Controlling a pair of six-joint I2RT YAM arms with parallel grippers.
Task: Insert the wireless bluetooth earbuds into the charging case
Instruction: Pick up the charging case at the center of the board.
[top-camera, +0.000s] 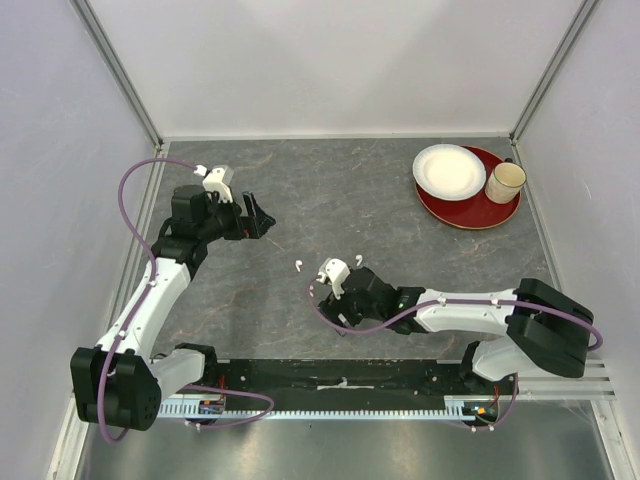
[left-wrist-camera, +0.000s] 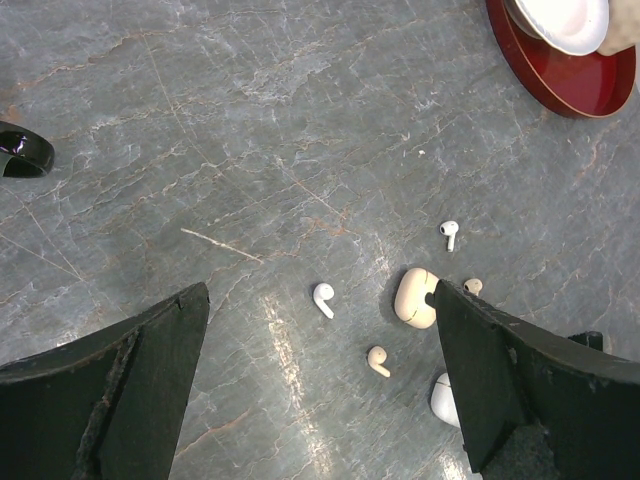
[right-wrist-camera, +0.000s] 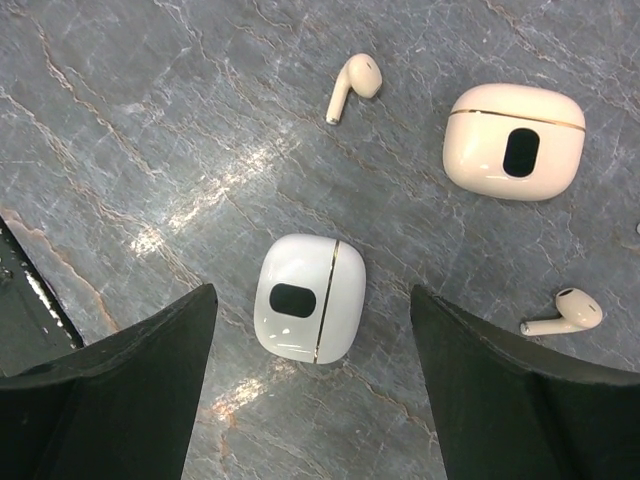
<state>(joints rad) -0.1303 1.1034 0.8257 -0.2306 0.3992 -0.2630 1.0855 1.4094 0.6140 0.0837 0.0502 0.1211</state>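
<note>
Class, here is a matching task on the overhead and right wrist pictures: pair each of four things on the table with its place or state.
Things:
1. white glossy plastic charging case
2. pale beige plastic charging case
3. round red tray
4. cream ceramic mug

Places or states:
A. holds a white plate
B. stands on the tray
C. closed, low in the middle of the right wrist view
D. closed, upper right of the right wrist view

Pairs: 1-C, 2-D, 3-A, 4-B
</note>
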